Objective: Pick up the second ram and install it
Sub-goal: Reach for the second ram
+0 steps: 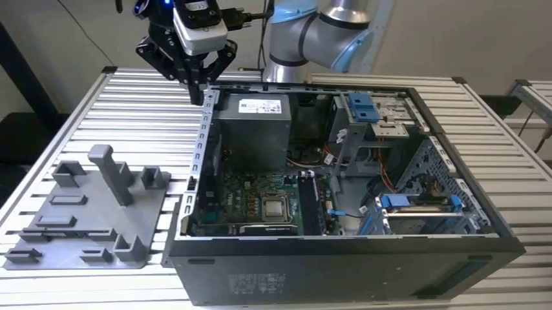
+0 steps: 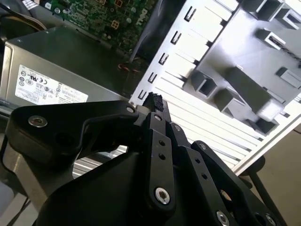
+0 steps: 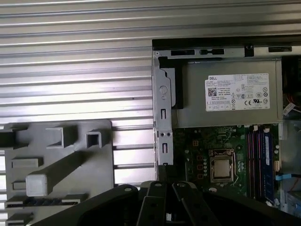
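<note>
**Jaws shut and empty by the case corner; second ram in the fixture**

In the exterior view, the gripper (image 1: pixel 200 97) is held over the table (image 1: pixel 112 110), just outside the far corner of the open case (image 1: pixel 345 271), on the exterior view's left. Its jaws are pressed together and nothing is pinched between them. A grey fixture (image 1: pixel 95 219) is laid on the table beside the case, on the exterior view's left, well apart from the gripper.

In the second wrist view, the fingertips (image 2: pixel 155 101) are seen closed on each other. The power supply (image 2: pixel 51 61) is seen on one side of them, and the fixture (image 2: pixel 244 89) on the other.

In the first wrist view, the second ram (image 3: pixel 44 201) is taken to be the thin dark strip set edge-on in a slot of the fixture, though this cannot be told for certain. It is not touched by the gripper (image 3: pixel 162 188). Inside the case, a bluish strip (image 3: pixel 267 153) is seated upright in the slots just beside the CPU (image 3: pixel 221 169).
</note>
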You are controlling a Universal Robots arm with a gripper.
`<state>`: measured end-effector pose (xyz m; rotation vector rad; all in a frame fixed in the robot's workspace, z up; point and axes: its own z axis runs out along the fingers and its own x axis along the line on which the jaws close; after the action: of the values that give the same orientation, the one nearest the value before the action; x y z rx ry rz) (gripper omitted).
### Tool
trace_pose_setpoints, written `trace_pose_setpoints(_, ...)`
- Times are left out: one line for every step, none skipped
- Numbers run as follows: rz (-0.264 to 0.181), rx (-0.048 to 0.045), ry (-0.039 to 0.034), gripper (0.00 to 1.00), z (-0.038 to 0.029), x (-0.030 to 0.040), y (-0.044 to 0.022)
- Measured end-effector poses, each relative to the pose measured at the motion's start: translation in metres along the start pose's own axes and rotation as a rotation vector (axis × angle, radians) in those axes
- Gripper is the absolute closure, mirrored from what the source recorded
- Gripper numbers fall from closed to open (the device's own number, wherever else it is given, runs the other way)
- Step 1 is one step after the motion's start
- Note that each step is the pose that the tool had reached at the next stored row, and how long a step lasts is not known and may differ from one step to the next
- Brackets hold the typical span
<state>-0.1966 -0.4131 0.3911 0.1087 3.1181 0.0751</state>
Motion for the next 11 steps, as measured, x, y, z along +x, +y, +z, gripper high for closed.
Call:
trace_pose_setpoints(0.000, 0.0000, 0.0000, 0.89, 0.0000, 0.0007, -0.0002)
trace_pose_setpoints(0.000, 0.0001, 0.0000, 0.89, 0.0000, 0.0014, -0.0004)
trace_pose_setpoints(0.000, 0.0001, 0.0000, 0.89, 0.0000, 0.0021, -0.0005)
trace_pose_setpoints(0.000, 0.0001, 0.0000, 0.89, 0.0000, 0.0028, -0.0007)
trace_pose_setpoints(0.000, 0.0001, 0.0000, 0.89, 0.0000, 0.0036, -0.0009)
trace_pose_setpoints(0.000, 0.0000, 0.0000, 0.89, 0.0000, 0.0043, -0.0011)
trace_pose_setpoints(0.000, 0.0000, 0.0000, 0.89, 0.0000, 0.0050, -0.0014)
trace_pose_setpoints(0.000, 0.0001, 0.0000, 0.89, 0.0000, 0.0057, -0.0016)
trace_pose_setpoints(0.000, 0.0000, 0.0000, 0.89, 0.0000, 0.0064, -0.0018)
trace_pose_setpoints(0.000, 0.0001, 0.0000, 0.89, 0.0000, 0.0070, -0.0020)
trace_pose_setpoints(0.000, 0.0000, 0.0000, 0.89, 0.0000, 0.0077, -0.0023)
